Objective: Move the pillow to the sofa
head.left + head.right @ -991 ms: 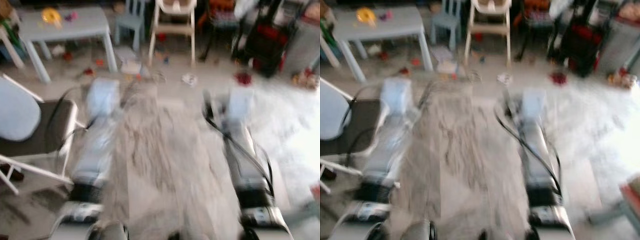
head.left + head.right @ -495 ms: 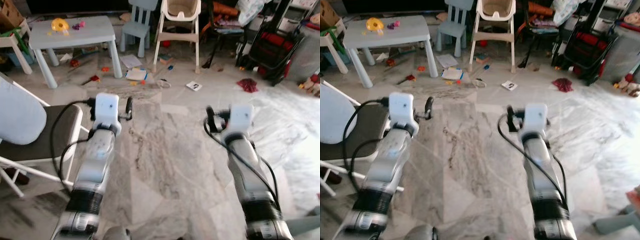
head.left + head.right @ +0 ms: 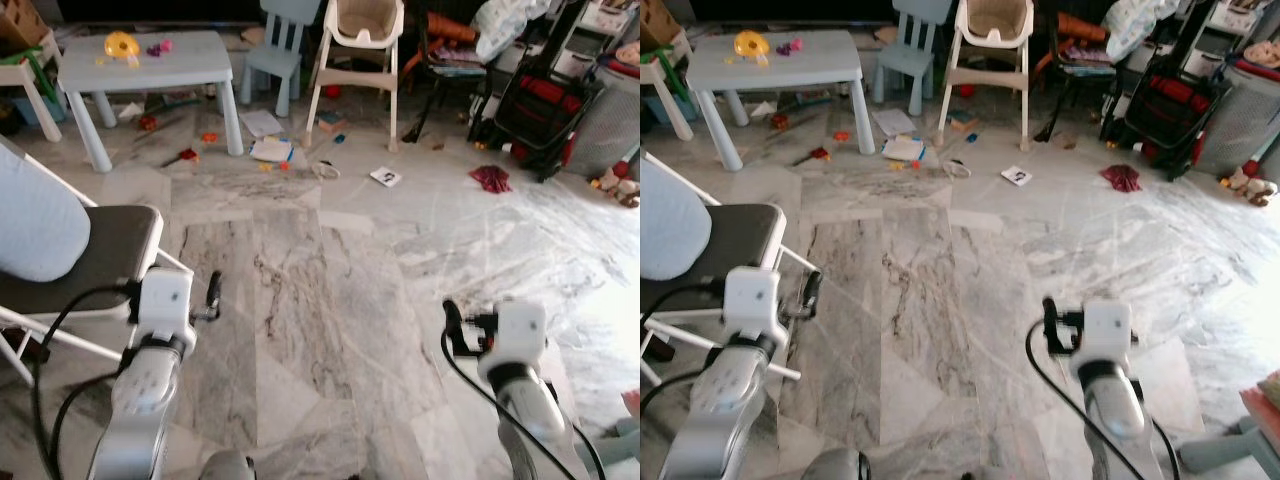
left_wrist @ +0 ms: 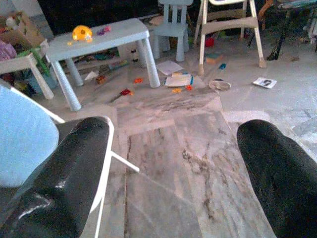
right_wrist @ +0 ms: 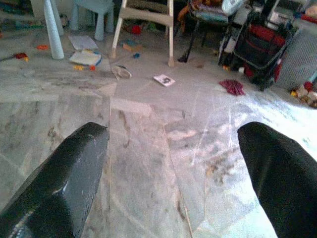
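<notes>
Pale blue and soft, the rounded pillow (image 3: 35,225) rests on the dark seat of a white-framed folding chair (image 3: 115,255), just to the outer side of the left hand (image 4: 168,173) and a little ahead of it. In the left wrist view the pillow sits beside the left hand's black fingers (image 4: 59,178), which stand wide apart with nothing between them; the chair's white edge runs close by one finger. The left hand hovers high over the grey-veined marble floor (image 3: 320,300), near the chair's front corner but not touching the pillow.

The right hand (image 5: 173,173) is held out over bare marble, well apart from the chair, and its two black fingers (image 5: 64,183) are likewise spread wide and empty.

Ahead of both hands, well away, stands a light grey plastic child's table (image 3: 160,50) bearing a yellow toy (image 3: 121,44), with a small pale blue child's chair (image 3: 285,40) and a white high chair (image 3: 362,40) beside it. Papers and small toys (image 3: 270,148) lie scattered on the floor before them. Forward of the right hand sit a black-and-red folded stroller (image 3: 545,105), a small printed card (image 3: 385,177) and a dark red crumpled cloth (image 3: 491,179).
</notes>
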Robot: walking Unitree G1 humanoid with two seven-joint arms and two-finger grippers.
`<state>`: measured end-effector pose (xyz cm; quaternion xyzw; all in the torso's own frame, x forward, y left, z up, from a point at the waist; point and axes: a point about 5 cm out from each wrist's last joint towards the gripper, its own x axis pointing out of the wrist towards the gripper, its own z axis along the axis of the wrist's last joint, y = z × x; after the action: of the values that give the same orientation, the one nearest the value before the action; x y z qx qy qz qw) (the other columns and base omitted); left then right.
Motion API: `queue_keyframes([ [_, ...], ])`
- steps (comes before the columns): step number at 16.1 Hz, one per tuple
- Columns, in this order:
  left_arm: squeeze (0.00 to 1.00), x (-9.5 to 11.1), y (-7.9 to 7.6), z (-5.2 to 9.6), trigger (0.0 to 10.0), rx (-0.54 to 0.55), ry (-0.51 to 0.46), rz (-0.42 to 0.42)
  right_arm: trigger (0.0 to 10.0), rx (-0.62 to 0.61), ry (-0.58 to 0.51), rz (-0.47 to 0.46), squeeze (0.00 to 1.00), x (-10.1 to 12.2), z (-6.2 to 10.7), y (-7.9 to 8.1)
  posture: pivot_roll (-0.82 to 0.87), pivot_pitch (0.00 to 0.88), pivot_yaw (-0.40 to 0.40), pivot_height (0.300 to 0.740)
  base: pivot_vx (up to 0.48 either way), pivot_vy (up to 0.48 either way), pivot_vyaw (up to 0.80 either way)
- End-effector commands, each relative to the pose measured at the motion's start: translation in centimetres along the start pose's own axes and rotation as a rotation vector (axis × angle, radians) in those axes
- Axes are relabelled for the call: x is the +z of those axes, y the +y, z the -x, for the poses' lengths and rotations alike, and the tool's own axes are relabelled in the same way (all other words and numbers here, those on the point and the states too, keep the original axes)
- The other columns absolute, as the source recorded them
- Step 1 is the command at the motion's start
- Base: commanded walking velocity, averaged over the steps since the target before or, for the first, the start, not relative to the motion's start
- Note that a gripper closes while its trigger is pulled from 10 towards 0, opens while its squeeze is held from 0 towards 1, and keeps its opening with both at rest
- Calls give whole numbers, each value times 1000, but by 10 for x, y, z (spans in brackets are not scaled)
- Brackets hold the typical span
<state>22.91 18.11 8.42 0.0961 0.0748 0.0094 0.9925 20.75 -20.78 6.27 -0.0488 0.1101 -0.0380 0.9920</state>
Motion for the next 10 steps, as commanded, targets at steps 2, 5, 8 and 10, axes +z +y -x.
queue_keyframes([
  [2, 0, 16, -9, -5, 10000, -69, -40, 21, 10000, 10, -27, -12, 0, 12, -5, 9, -6, 0, -74, 740, 0, 0, 0],
  [5, 0, 29, -14, -3, 10000, -147, -63, 41, 10000, 48, -38, -14, 0, 17, -1, 17, -13, 0, -78, 740, 0, 0, -800],
  [8, 0, 34, -12, -5, 10000, -131, -56, 83, 10000, 45, -36, -10, 0, 22, -7, 13, -16, 0, -88, 740, 0, 0, -800],
  [10, 0, 34, -12, -3, 10000, -133, -41, 97, 10000, 47, -34, -5, 0, 24, -7, 13, -16, 0, -92, 740, 122, 0, -800],
])
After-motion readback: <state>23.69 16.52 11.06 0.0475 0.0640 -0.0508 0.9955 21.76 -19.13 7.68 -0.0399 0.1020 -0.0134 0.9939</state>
